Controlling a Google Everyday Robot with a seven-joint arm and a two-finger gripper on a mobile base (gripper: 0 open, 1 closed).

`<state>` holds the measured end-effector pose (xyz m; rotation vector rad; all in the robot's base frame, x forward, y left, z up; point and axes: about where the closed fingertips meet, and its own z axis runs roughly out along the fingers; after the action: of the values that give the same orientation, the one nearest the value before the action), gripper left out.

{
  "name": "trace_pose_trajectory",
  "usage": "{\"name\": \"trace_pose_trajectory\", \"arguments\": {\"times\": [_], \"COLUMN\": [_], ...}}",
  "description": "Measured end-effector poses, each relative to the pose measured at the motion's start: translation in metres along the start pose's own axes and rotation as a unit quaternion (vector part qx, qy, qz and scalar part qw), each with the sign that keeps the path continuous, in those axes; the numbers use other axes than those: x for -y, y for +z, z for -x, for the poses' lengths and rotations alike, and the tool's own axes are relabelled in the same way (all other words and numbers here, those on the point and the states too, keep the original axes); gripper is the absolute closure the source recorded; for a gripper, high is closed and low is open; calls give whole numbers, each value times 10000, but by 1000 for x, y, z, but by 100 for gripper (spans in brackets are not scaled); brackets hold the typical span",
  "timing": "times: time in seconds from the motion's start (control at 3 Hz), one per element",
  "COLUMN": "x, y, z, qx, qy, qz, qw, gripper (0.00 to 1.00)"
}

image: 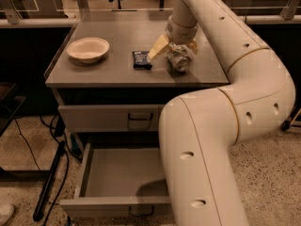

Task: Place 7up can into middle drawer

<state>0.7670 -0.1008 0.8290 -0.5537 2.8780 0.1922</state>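
The 7up can (179, 61) is a small silver can lying on its side on the grey cabinet top (117, 74), right of centre. My gripper (174, 54) comes down from above and sits right over the can. Its yellowish fingers (157, 47) are spread to either side of the can, and the left one stands clear of it. The middle drawer (123, 177) is pulled out below, and its shallow grey inside shows nothing in it. My own arm (207, 145) covers the drawer's right part.
A flat dark packet (141, 60) lies just left of the can. A cream bowl (88, 49) sits at the top's left. The top drawer front (113, 118) is closed. A black cable and stand (49, 182) lie on the floor to the left.
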Motion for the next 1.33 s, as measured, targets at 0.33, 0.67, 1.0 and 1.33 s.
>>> {"name": "trace_pose_trajectory", "arguments": {"times": [0.33, 0.67, 1.0, 1.33], "x": [0, 0, 0, 0], "y": [0, 0, 0, 0], "z": [0, 0, 0, 0], "qx": [0, 0, 0, 0], "qy": [0, 0, 0, 0], "qz": [0, 0, 0, 0], "qw": [10000, 10000, 10000, 10000], "gripper": [19, 42, 65, 89]}}
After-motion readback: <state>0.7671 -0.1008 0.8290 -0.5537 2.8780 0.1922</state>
